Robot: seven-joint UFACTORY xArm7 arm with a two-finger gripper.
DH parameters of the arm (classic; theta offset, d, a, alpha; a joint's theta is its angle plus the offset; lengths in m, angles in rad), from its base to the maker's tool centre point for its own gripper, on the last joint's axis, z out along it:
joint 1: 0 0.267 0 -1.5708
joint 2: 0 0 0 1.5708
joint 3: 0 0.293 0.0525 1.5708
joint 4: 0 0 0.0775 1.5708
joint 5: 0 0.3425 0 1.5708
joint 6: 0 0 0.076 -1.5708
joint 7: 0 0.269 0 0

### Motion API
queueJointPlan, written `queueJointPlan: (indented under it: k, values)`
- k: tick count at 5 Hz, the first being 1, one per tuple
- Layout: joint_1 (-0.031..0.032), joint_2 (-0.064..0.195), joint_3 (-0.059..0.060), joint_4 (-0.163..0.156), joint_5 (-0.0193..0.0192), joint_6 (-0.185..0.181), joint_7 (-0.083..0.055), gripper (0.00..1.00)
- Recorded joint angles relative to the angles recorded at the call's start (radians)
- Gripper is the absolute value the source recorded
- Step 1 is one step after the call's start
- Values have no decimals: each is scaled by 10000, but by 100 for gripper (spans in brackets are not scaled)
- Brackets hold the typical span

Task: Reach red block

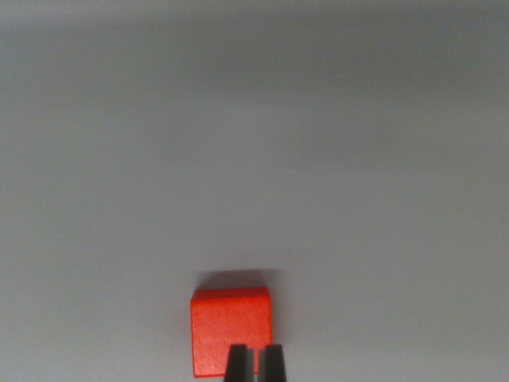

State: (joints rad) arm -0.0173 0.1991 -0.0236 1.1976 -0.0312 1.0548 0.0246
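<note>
**Pincer almost on the block**

Pincer (254, 364) tips poke up from the bottom edge of the wrist view, two dark fingers (236, 364) standing close side by side with only a thin gap between them. So they're pretty much together, and nothing is held between them. They overlap the front face of the red block (231, 328), toward its right half as the wrist view shows it, but I honestly can't tell whether they're touching it or just hanging above or in front of it.

Block sits low in the frame, a bit left of centre, flat on the plain grey worktop (254, 159). Nothing else around.

My read: the reach is in its last stretch. Next move probably wants a small nudge toward the wrist view's left to centre on the block, then closing the remaining distance gently so it doesn't get shoved.
</note>
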Motion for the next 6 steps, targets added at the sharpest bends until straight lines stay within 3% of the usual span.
queueJointPlan:
  k: [1, 2, 3, 4, 5, 6]
  values:
    - [0, 0, 0, 0, 0, 0, 0, 0]
    - [18, 158, 6, -316, 11, -446, -11, 0]
    - [18, 158, 6, -316, 11, -446, -11, 0]
    - [36, 312, 12, -625, 23, -883, -22, 0]
    - [36, 312, 12, -625, 23, -883, -22, 0]
    - [53, 459, 18, -919, 33, -1298, -33, 0]
